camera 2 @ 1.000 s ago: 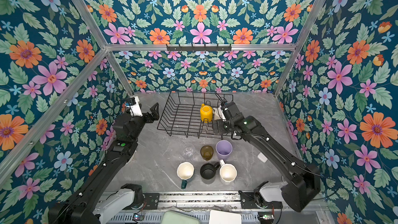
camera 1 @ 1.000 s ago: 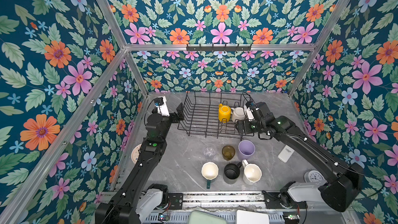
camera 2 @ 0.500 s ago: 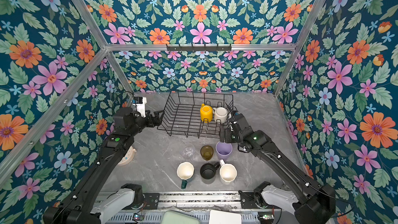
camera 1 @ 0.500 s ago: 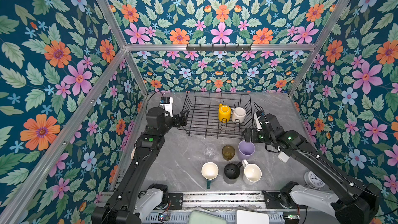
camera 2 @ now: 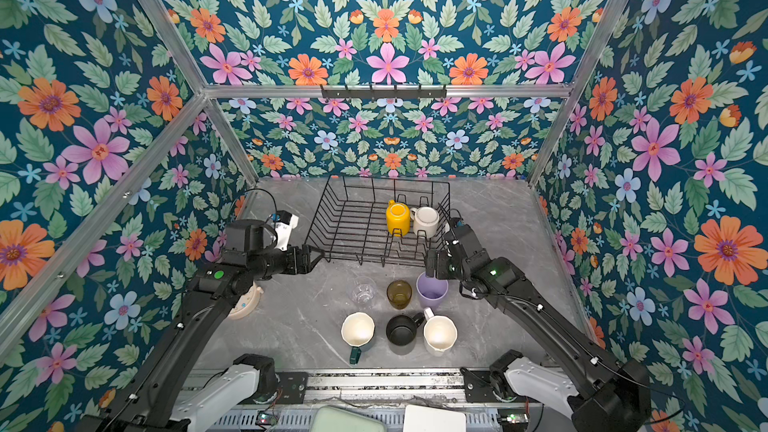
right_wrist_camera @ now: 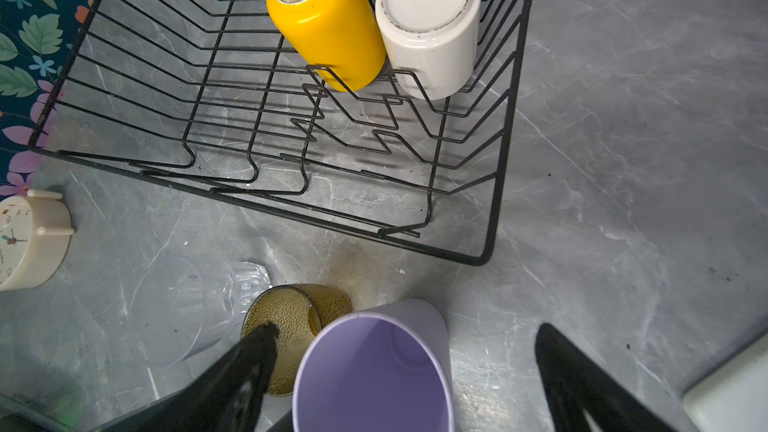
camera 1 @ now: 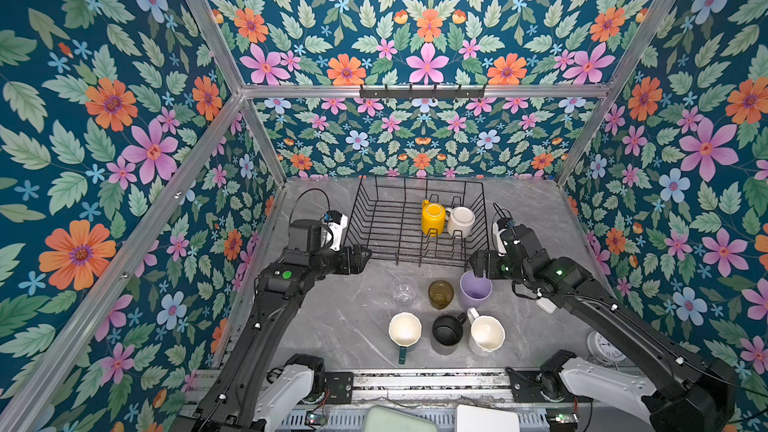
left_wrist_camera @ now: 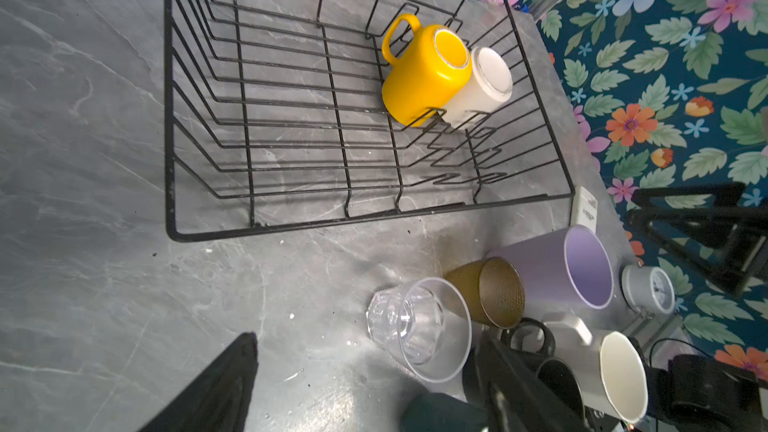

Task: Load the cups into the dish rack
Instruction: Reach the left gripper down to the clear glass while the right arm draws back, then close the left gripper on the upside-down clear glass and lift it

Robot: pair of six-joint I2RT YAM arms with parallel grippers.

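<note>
Both top views are showing the black wire dish rack (camera 1: 386, 226) sitting at the back of the grey marbled table (camera 1: 332, 326), carrying 2 cups: a glossy yellow mug (camera 1: 432, 218) and an off-white mug (camera 1: 460, 221), touching, leaning on the zigzag prongs. The right wrist view is adding that both are lying base-up, unglazed foot rings showing. 6 cups are standing upright on the table before the rack: ribbed clear glass (camera 1: 405, 290), dimpled amber glass (camera 1: 440, 293), smooth lilac tumbler (camera 1: 475, 290); nearer the robot, dark-green mug (camera 1: 404, 329), black mug (camera 1: 447, 329), white mug (camera 1: 485, 334). From above the green one is giving only a pale inside and a green handle; the left wrist view is catching its dark wall. Right gripper (right_wrist_camera: 406, 328) is standing open, black fingers hovering above and behind the tumbler, gripping nothing. Left gripper (camera 1: 365, 255) is hovering at the rack's near left corner, jaws spread, empty. A cream alarm clock (camera 2: 245, 305) is peeking out beside the left arm in a top view.
</note>
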